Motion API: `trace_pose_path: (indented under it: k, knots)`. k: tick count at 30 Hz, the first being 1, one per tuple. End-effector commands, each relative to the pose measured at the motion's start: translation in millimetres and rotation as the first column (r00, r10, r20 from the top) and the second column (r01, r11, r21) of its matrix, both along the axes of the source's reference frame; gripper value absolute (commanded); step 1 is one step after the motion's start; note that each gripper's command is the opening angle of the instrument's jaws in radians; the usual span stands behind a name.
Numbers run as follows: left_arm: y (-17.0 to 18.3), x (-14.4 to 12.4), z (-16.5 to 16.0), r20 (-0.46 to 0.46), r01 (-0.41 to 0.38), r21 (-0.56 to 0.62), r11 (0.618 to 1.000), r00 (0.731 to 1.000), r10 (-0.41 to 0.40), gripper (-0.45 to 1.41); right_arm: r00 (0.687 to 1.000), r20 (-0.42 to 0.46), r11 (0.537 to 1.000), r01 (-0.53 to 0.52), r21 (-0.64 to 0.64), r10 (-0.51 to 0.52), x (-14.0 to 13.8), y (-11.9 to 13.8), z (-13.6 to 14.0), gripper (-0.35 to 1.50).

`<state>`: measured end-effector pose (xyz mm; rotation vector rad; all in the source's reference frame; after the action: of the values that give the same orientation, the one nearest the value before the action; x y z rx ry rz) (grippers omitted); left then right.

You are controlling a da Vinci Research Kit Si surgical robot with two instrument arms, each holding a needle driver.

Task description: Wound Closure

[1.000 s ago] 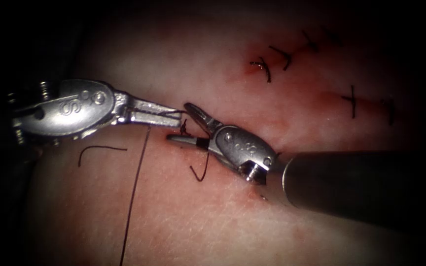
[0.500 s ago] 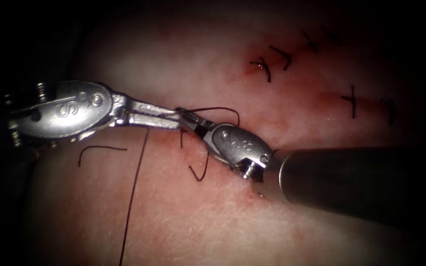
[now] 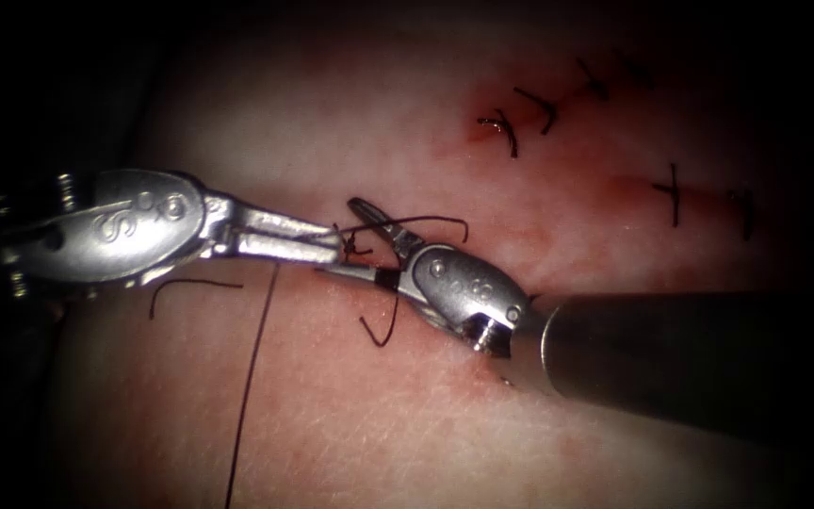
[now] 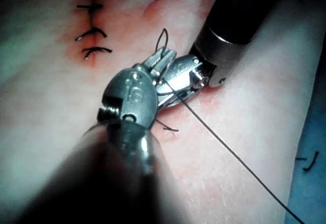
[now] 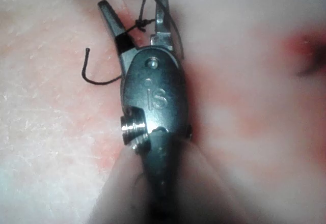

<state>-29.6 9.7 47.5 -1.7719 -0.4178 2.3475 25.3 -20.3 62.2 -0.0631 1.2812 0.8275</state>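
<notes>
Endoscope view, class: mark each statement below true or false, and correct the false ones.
1. The right tool has its jaws open around a knot in the thread. True.
2. The left tool has its jaws spread wide. False: they are shut on the thread beside the knot.
3. Finished stitches lie to the upper right of the tools on the tissue. True.
4. The right tool holds a curved needle at mid-curve. False: its jaws hold nothing.
5. A long strand of thread runs from the left tool's tip down to the lower edge. True.
</notes>
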Motion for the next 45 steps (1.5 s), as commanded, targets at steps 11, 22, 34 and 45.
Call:
trace_pose_path:
  k: [11,22,34,45]
  knots:
    - [2.5,-10.8,4.0,0.062,0.009,-0.007,1.0,0.998,-0.009,-0.45,0.987,0.116,0.992,-0.109,-0.066,0.116,-19.6,-0.8,-3.0,1.0]
    - [8.5,-20.5,12.3,0.067,0.026,-0.007,1.0,0.997,-0.026,-0.45,0.964,0.184,0.98,-0.176,-0.094,0.191,-25.3,-3.8,-5.5,0.83]
    - [19.1,-31.0,27.0,0.058,0.089,-0.023,0.996,0.994,-0.087,-0.45,0.95,0.19,0.968,-0.236,-0.085,0.248,-24.6,-7.1,-5.1,1.0]
    - [20.9,-33.7,38.5,-0.038,0.037,0.079,0.996,0.999,-0.034,-0.45,0.947,0.191,0.966,-0.247,-0.078,0.257,-22.7,-7.9,-4.7,1.06]
